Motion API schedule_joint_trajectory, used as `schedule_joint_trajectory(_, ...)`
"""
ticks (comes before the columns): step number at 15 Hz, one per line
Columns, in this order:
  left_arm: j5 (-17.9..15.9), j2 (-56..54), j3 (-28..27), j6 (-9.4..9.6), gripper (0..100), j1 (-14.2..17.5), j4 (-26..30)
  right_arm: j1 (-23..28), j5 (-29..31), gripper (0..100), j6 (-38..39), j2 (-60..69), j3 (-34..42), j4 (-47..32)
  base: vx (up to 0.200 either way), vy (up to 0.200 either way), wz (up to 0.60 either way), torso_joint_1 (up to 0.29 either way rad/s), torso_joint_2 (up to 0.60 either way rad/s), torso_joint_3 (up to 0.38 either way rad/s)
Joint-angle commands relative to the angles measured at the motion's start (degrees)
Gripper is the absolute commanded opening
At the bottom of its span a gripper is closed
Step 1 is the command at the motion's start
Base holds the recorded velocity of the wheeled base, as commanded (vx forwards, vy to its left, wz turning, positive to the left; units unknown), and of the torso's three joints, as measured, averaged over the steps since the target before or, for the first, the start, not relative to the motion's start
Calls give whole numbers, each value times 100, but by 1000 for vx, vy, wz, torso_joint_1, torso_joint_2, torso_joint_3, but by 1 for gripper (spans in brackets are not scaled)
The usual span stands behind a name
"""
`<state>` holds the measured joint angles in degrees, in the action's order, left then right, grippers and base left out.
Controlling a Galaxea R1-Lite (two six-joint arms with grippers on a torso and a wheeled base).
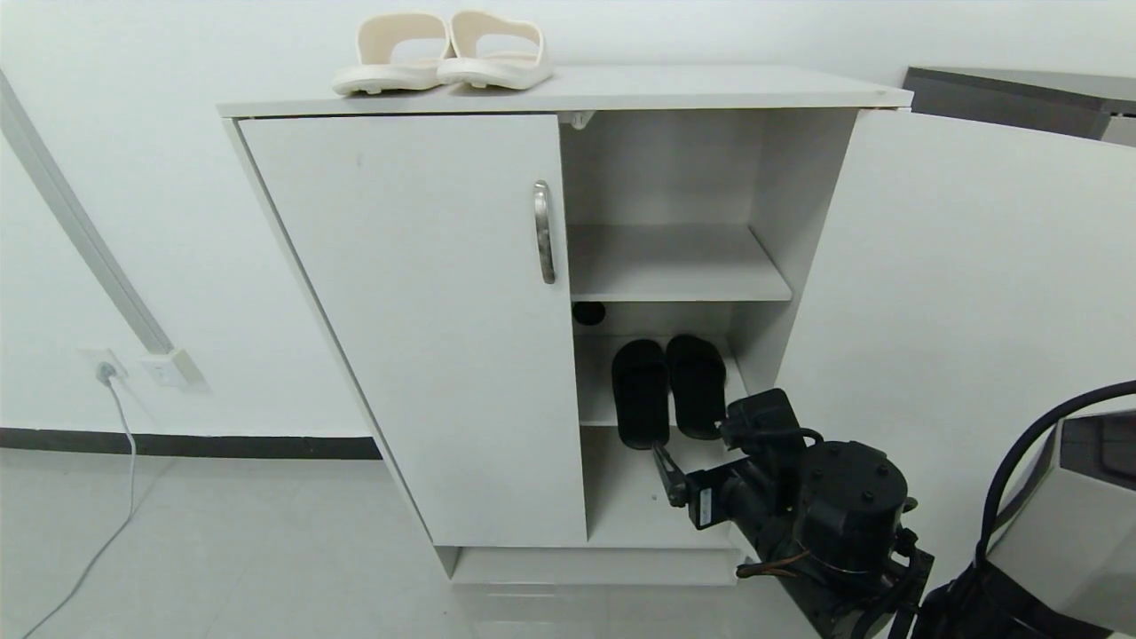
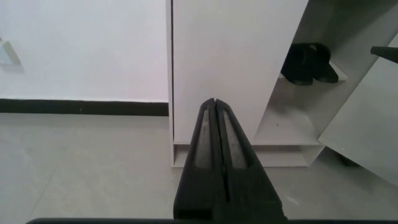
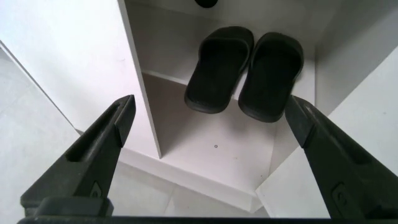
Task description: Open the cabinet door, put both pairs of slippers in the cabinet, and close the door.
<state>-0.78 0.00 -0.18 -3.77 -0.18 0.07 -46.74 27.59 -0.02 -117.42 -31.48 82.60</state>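
A white cabinet (image 1: 568,89) stands against the wall; its left door (image 1: 417,328) is closed and its right door (image 1: 976,311) is swung wide open. A pair of black slippers (image 1: 667,389) (image 3: 245,71) (image 2: 308,62) lies side by side on the middle shelf, heels overhanging its front edge. A cream pair of slippers (image 1: 444,53) rests on the cabinet's top, at its left part. My right gripper (image 1: 688,444) (image 3: 209,115) is open just in front of and below the black pair, holding nothing. My left gripper (image 2: 215,106) is shut and empty, low over the floor, facing the closed door.
The closed door carries a metal handle (image 1: 543,232) at its inner edge. The top shelf (image 1: 674,266) and the bottom compartment (image 1: 630,506) are bare. A wall socket with a cable (image 1: 106,368) is at the left, and grey furniture (image 1: 1021,93) stands behind the open door.
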Motion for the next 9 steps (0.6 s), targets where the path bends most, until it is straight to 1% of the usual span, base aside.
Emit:
schedule_joint_trajectory(1,-1,9,1,-1,0,1,1,-11,1,100,-6,-27,1,10,0,0,0,0,0,0)
schedule_joint_trajectory(7,-1,9,1,-10,0,1,1,-11,1,100,-15,-27,54,19,0,0,0,0,0,0)
schedule_joint_trajectory(9,-1,9,1,-10,0,1,1,-11,-17,100,-15,-27,98,19,0,200,0,5,2,5)
